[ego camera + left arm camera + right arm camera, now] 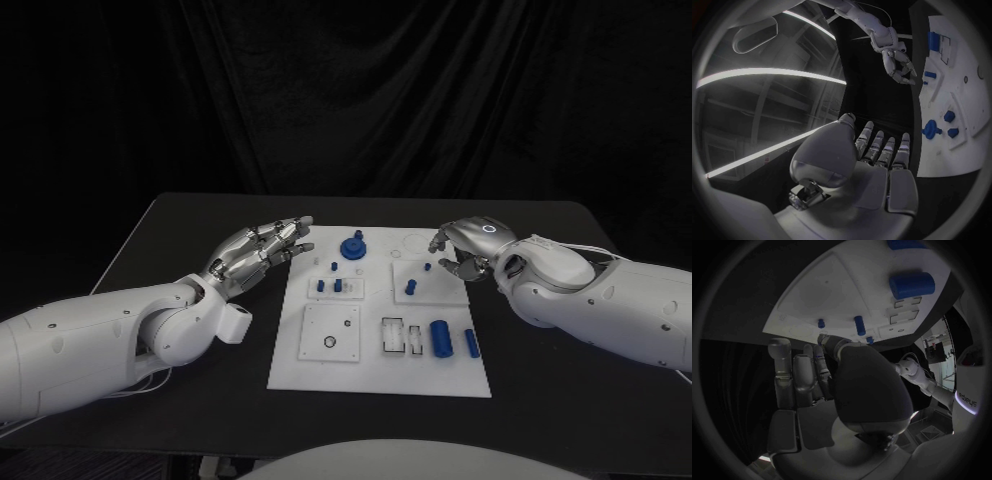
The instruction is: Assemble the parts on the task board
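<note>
The white task board lies in the middle of the black table. A blue round part with a post stands at its far edge, and small blue pegs stand nearby. Two blue cylinders lie at the near right. My left hand hovers at the board's far left corner with its fingers stretched out and nothing in it. My right hand hangs over the far right corner with its fingers loosely curled down and apart, holding nothing. The right wrist view shows a blue cylinder and a peg beyond the fingers.
The black table runs bare to the left and right of the board. From the left wrist, the board lies beside my left hand, with the round part and my right hand beyond.
</note>
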Motion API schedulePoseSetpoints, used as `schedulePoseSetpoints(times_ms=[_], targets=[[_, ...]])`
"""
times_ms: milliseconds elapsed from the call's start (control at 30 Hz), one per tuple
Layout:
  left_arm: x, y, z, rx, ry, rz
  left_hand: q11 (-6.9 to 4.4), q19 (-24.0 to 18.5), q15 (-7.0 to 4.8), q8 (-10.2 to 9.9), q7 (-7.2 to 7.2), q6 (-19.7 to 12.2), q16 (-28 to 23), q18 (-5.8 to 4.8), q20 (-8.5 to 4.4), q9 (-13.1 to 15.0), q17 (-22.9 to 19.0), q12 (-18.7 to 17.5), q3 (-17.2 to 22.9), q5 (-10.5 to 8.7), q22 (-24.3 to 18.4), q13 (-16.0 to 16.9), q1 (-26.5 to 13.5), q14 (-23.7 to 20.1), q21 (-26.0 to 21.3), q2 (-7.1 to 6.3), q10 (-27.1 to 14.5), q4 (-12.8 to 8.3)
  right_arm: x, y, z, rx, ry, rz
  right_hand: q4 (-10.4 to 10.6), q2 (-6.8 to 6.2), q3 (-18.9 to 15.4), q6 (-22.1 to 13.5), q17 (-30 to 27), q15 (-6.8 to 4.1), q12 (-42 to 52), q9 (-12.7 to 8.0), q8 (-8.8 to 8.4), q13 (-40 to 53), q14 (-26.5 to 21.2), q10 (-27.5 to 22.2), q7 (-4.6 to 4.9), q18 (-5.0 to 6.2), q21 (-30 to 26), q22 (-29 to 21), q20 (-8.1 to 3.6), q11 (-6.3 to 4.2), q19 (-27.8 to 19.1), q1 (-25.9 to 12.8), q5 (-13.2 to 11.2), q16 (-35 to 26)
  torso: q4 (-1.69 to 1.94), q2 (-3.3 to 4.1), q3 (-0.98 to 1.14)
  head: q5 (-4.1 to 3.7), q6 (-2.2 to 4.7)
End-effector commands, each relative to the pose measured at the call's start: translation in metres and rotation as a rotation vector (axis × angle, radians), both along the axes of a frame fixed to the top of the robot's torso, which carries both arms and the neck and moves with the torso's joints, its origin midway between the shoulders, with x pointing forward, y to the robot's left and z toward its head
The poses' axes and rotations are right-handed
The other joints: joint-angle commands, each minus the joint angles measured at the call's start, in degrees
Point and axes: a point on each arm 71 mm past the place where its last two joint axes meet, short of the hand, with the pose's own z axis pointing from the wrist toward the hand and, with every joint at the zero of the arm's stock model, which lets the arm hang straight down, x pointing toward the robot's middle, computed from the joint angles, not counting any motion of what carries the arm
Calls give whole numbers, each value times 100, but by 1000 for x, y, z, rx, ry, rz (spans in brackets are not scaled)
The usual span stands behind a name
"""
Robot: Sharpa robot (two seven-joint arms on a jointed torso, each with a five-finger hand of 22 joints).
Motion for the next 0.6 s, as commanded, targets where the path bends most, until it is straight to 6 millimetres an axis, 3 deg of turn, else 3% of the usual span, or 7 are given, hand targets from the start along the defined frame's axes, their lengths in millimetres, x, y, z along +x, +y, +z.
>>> schedulePoseSetpoints(times_ms=[33,167,333,433,500,533,600], targets=[[-2,1,11,-118,-124,21,42,30,16,17,-8,41,28,100,12,6,7,43,-14,33,26,10,83,23,26,-2,18,-33,-1,1,-5,-16,7,15,-40,11,-4,-38,-24,13,-44,-11,-38,-12,-56,-36,10,54,-46,406,8,2,-47,-32,-14,-37,32,17,-39,-32,12],[-2,1,11,-118,-122,20,53,44,18,17,-9,42,37,101,13,5,8,56,-12,50,35,11,104,32,30,7,23,-37,0,0,-10,-22,14,13,-41,13,-6,-44,-27,13,-42,-13,-44,-15,-61,-32,8,53,-42,407,9,3,-47,-33,-16,-41,49,29,-50,-57,25],[-2,0,9,-120,-114,14,58,107,56,37,53,131,97,84,22,17,19,120,7,117,90,15,192,87,47,41,48,-66,1,1,-17,-28,25,10,-58,39,-4,-42,0,20,-10,-16,-55,-21,-51,30,8,46,-12,419,14,-4,-37,-19,-22,-15,28,46,-32,-42,63],[-3,0,8,-125,-110,8,-23,197,107,74,188,270,158,42,29,37,28,160,19,183,151,15,256,144,70,68,60,-70,2,2,-20,-31,28,10,-68,42,-5,-41,5,21,2,-17,-59,-24,-47,56,6,45,-3,422,15,-6,-33,-11,-22,-9,33,50,-29,-59,72],[-4,-1,7,-128,-107,5,6,252,137,62,127,228,188,16,29,25,33,171,14,211,185,14,285,175,84,57,59,-76,2,2,-22,-33,31,9,-73,43,-6,-42,41,21,7,-18,-62,-26,-24,67,4,34,55,438,15,-7,-6,-10,-22,27,24,49,-22,-58,71],[-4,-2,7,-130,-105,3,88,300,157,34,-3,128,206,-20,27,0,33,181,2,242,181,14,304,191,90,54,50,-67,2,2,-23,-34,32,9,-75,42,-6,-43,41,20,8,-18,-63,-27,-23,70,4,32,69,441,15,-8,1,-8,-22,28,19,46,-21,-54,68],[-5,-2,6,-131,-102,0,88,300,157,34,-3,128,206,-20,27,0,33,181,2,242,181,14,304,191,90,54,50,-67,2,2,-25,-34,33,8,-75,42,-6,-43,41,20,8,-18,-63,-27,-23,70,4,32,69,441,15,-8,1,-8,-22,28,22,38,-17,-50,65]])
